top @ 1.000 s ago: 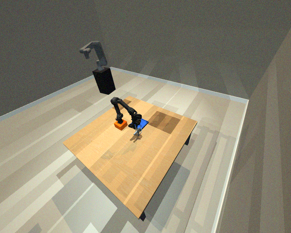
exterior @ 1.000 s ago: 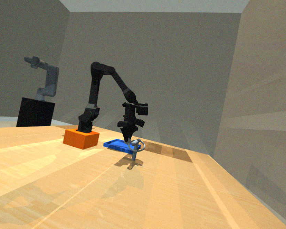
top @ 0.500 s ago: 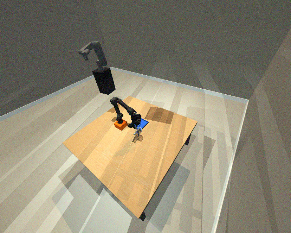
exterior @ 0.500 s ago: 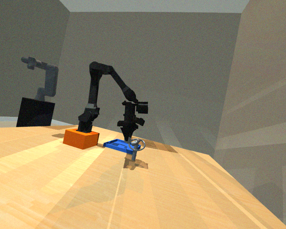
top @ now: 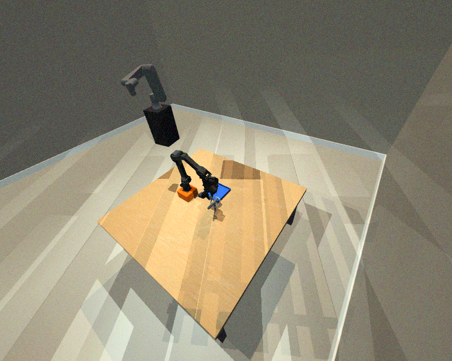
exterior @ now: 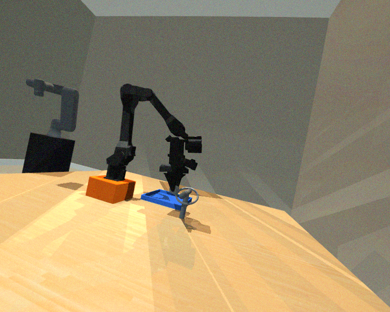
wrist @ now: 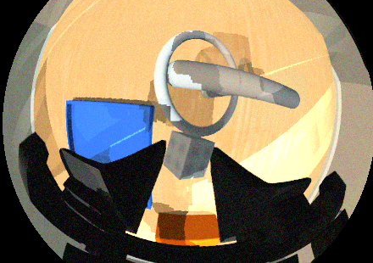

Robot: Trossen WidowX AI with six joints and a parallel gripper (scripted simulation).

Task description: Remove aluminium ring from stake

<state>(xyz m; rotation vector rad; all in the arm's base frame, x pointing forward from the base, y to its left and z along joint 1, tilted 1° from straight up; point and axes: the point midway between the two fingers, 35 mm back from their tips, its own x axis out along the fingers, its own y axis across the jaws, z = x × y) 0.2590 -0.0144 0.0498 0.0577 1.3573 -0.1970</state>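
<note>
My gripper (top: 211, 197) (exterior: 174, 190) (wrist: 189, 148) is shut on the grey tab (wrist: 188, 156) of the aluminium ring (exterior: 198, 196) (wrist: 160, 78). The ring is raised off the table and tilted, at about the height of the cross-bar (exterior: 184, 193) (wrist: 237, 81). In the wrist view the bar's left end shows inside the ring, and the bar crosses over the ring's right side. The steel stake's post (exterior: 182, 212) stands below, mostly hidden under the bar in the wrist view. Whether the ring still loops the stake is unclear. The blue tray (top: 221, 190) (exterior: 161, 201) (wrist: 110, 125) lies beside the stake.
The arm's orange base block (top: 187, 193) (exterior: 111, 190) (wrist: 191, 226) stands on the wooden table (top: 179, 240) (exterior: 87, 261). A second grey arm (top: 155, 81) (exterior: 69, 110) stands on a black pedestal (top: 162, 126) (exterior: 47, 154) beyond the table.
</note>
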